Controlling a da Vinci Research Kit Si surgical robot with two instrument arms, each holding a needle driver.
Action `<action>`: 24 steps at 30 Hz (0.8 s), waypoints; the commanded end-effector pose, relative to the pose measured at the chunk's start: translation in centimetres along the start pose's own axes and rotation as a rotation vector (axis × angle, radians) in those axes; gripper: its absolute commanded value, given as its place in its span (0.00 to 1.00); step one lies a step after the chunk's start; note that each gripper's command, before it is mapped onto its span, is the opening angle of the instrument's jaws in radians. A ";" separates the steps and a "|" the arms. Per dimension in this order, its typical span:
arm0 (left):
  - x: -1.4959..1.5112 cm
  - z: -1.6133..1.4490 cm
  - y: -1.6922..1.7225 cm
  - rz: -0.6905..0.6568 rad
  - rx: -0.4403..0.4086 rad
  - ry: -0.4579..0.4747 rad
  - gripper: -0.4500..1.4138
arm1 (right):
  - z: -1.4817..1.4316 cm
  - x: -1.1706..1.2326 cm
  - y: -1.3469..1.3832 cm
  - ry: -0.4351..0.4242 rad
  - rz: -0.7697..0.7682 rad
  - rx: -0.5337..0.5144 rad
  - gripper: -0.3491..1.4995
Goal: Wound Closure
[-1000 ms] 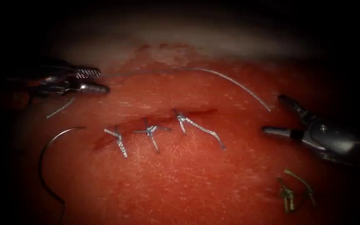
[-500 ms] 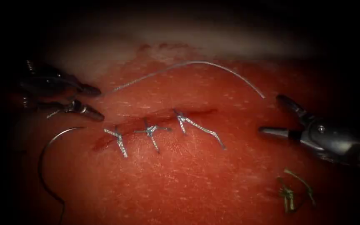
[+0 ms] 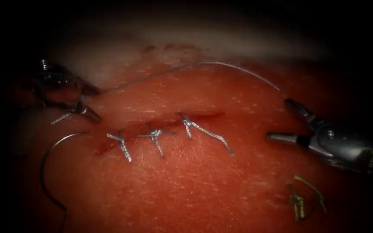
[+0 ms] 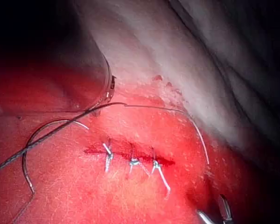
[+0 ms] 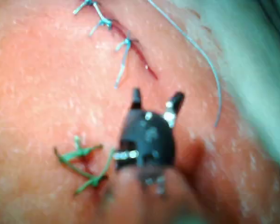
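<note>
Endoscope view: the left tool (image 3: 89, 101), jaws parted, has thread (image 3: 203, 64) running to its tip; whether it grips is unclear. The right tool (image 3: 288, 121) is spread, holding nothing. The needle (image 3: 48, 172) lies free on the tissue (image 3: 195, 190), left of the cut (image 3: 160, 126).

Left wrist view: needle (image 4: 28, 154) beside three stitches (image 4: 133, 161).

Right wrist view: the spread right tool (image 5: 156, 100) sits near green thread scraps (image 5: 81, 163).
</note>
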 end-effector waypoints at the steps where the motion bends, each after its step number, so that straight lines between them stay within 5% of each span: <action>1: 0.07 0.03 0.05 -0.008 -0.017 0.032 0.54 | 0.05 -0.05 -0.07 0.000 0.002 0.006 0.99; 4: 0.25 -0.14 0.15 -0.028 -0.062 0.125 0.53 | 0.04 -0.04 -0.08 0.000 0.003 0.038 0.98; 9: 0.56 -0.39 0.53 -0.123 -0.257 0.248 0.42 | 0.02 0.01 -0.12 -0.001 0.006 0.049 0.97; 15: 0.87 -0.64 0.76 -0.166 -0.355 0.341 0.41 | 0.01 0.02 -0.12 -0.002 0.012 0.050 0.98; 24: 1.49 -0.64 1.01 -0.105 -0.286 0.463 0.48 | -0.10 0.02 -0.09 -0.006 0.010 0.061 0.98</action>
